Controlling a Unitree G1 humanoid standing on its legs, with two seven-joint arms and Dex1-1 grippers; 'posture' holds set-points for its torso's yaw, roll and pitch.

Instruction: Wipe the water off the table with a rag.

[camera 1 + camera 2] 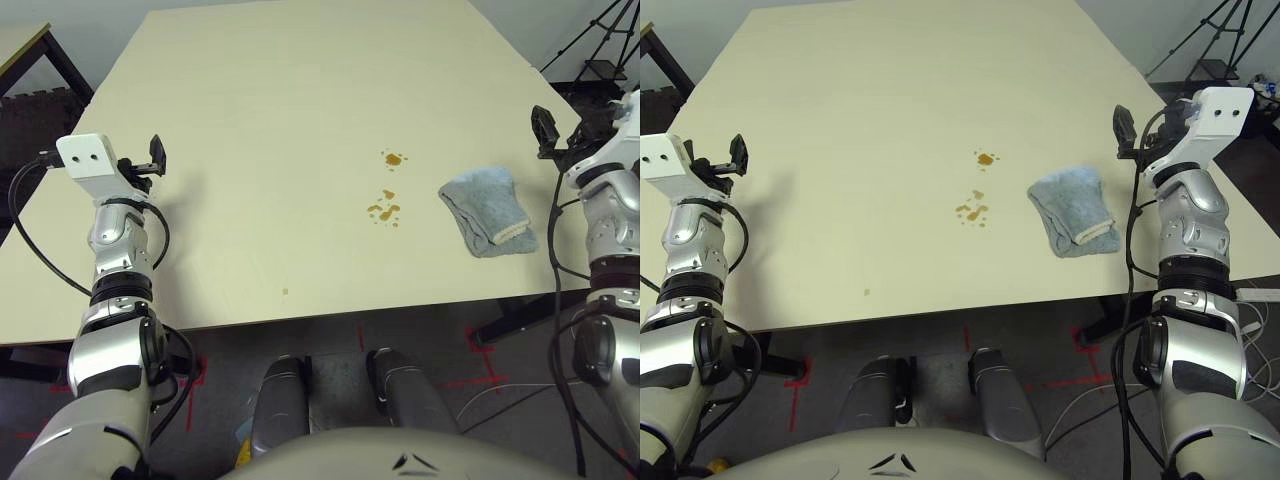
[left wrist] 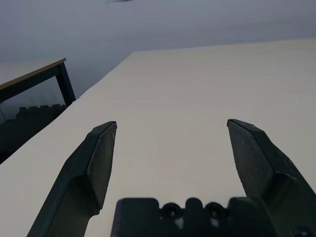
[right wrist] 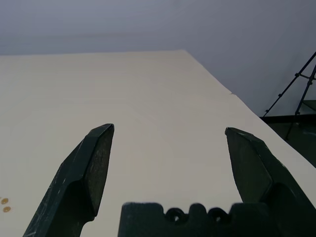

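- Right gripper (image 3: 168, 143): fingers spread wide, nothing between them. It is raised at the table's right edge, just right of the rag and a little farther back.
- Left gripper (image 2: 170, 143): fingers likewise spread, empty. It is over the left part of the table (image 1: 250, 120), well apart from rag and spill.
- Rag (image 1: 487, 210): lies crumpled on the right part of the table, near the front edge. Its long axis runs front to back, tilted slightly, with the cream hem at the near end.
- Water (image 1: 384, 209): two small amber clusters just left of the rag, one behind the other; not touching the cloth.
- Judgement: the right arm is clearly nearer. The rag lies down and inward from its fingers, so the grasp is a descent toward the robot's left, then a sweep left over the spill.
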